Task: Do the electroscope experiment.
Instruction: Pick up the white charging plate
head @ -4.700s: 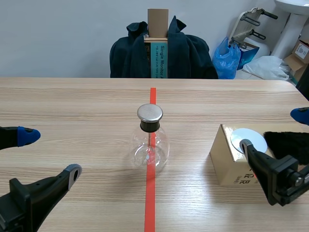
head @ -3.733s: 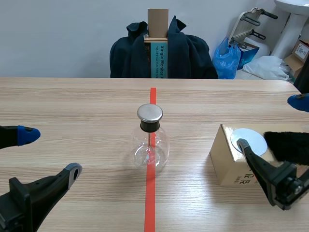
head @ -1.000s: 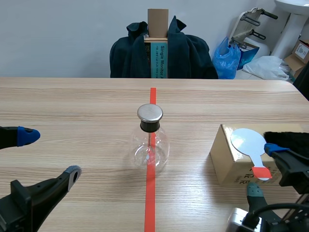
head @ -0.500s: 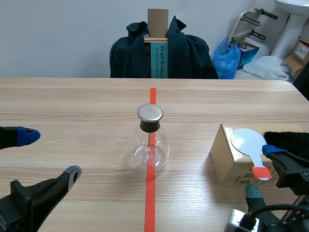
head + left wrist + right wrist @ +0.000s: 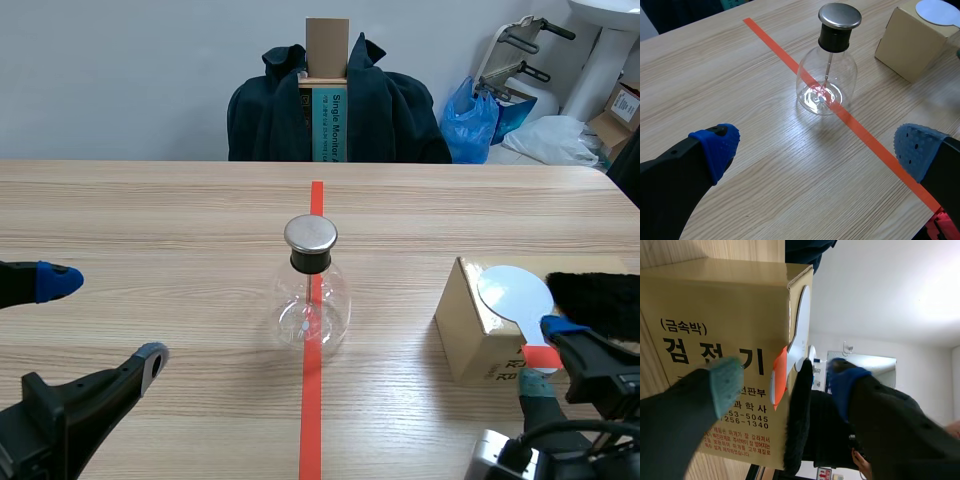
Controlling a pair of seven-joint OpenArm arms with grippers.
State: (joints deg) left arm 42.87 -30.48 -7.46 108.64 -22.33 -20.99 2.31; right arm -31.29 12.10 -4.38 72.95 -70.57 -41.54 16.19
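Flask (image 5: 311,300) is standing on the counter (image 5: 150,220), bare wood lying all round it. Left of the flask, left tool (image 5: 100,318) is hanging, fingers (image 5: 715,147) apart. Right of the flask, right tool (image 5: 548,355) is straddling, unclamped, the paddle (image 5: 514,292) handle overhanging the box (image 5: 460,320) edge.

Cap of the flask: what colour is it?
Silver cap; clearest in the left wrist view.
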